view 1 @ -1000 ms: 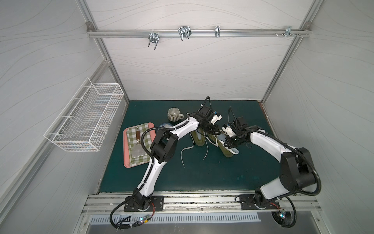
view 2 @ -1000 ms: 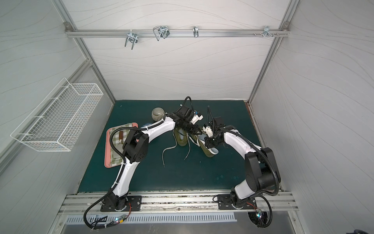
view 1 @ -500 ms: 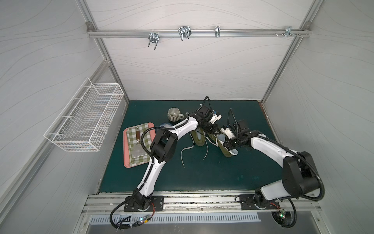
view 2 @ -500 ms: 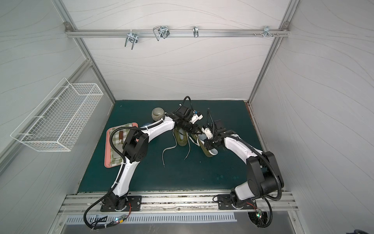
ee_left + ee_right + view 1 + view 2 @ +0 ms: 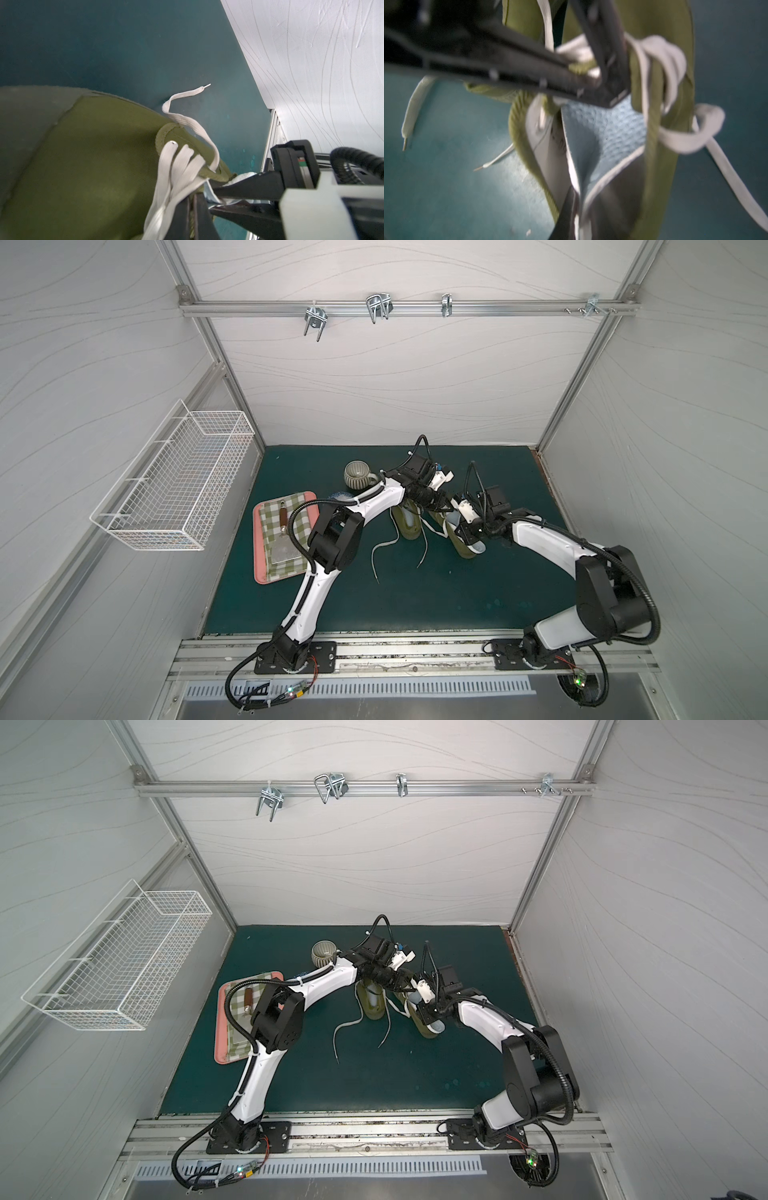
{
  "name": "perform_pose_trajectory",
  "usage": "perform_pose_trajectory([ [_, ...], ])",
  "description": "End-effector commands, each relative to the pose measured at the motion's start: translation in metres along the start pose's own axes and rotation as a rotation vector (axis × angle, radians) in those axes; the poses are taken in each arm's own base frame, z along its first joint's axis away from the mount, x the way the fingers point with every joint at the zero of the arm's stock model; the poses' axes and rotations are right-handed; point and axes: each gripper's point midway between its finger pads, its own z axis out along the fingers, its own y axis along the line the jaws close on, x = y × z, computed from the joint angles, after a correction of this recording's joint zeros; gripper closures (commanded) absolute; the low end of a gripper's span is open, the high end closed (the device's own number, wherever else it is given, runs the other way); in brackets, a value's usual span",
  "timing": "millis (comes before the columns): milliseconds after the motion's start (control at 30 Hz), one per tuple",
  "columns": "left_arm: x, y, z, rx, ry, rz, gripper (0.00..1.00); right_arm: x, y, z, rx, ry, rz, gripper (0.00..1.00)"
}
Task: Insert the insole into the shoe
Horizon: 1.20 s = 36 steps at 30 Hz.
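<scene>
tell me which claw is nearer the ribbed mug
Left. The left claw pinches the shoe by its tongue, a short way from the mug. The right claw, holding the insole, sits on that shoe's far side, farther from the mug.

2 top views look down; 2 wrist views crowd the shoe (image 5: 83, 155).

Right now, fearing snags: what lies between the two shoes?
A loose white lace on the green mat, visible in both top views.
</scene>
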Motion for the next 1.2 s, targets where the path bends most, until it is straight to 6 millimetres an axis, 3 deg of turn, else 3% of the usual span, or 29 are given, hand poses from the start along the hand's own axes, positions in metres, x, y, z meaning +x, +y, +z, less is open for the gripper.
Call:
perform_pose_trajectory([
  [0, -0.007, -0.013, 0.007, 0.076, -0.014, 0.038, 1.00, -0.022, 0.002, 0.001, -0.007, -0.070, -0.082, 1.00],
  [167, -0.004, -0.011, 0.009, 0.090, -0.002, 0.023, 1.00, -0.030, 0.002, -0.014, -0.008, -0.109, -0.070, 1.00],
  [400, -0.002, -0.011, 0.008, 0.130, 0.003, -0.012, 1.00, -0.034, 0.005, -0.016, -0.016, -0.147, -0.106, 1.00],
  [533, -0.002, -0.009, 0.008, 0.131, -0.005, -0.018, 1.00, -0.045, 0.004, -0.014, -0.025, -0.161, -0.104, 1.00],
  [933, 0.000, -0.007, 0.011, 0.139, -0.002, -0.034, 1.00, -0.047, 0.002, 0.003, -0.007, -0.153, -0.148, 1.00],
  [1000, 0.001, -0.007, 0.011, 0.138, 0.003, -0.041, 1.00, -0.044, 0.006, 0.001, -0.032, -0.084, -0.111, 1.00],
  [1167, -0.001, -0.008, 0.011, 0.143, 0.001, -0.038, 1.00, -0.056, 0.000, -0.007, -0.015, -0.167, -0.128, 1.00],
])
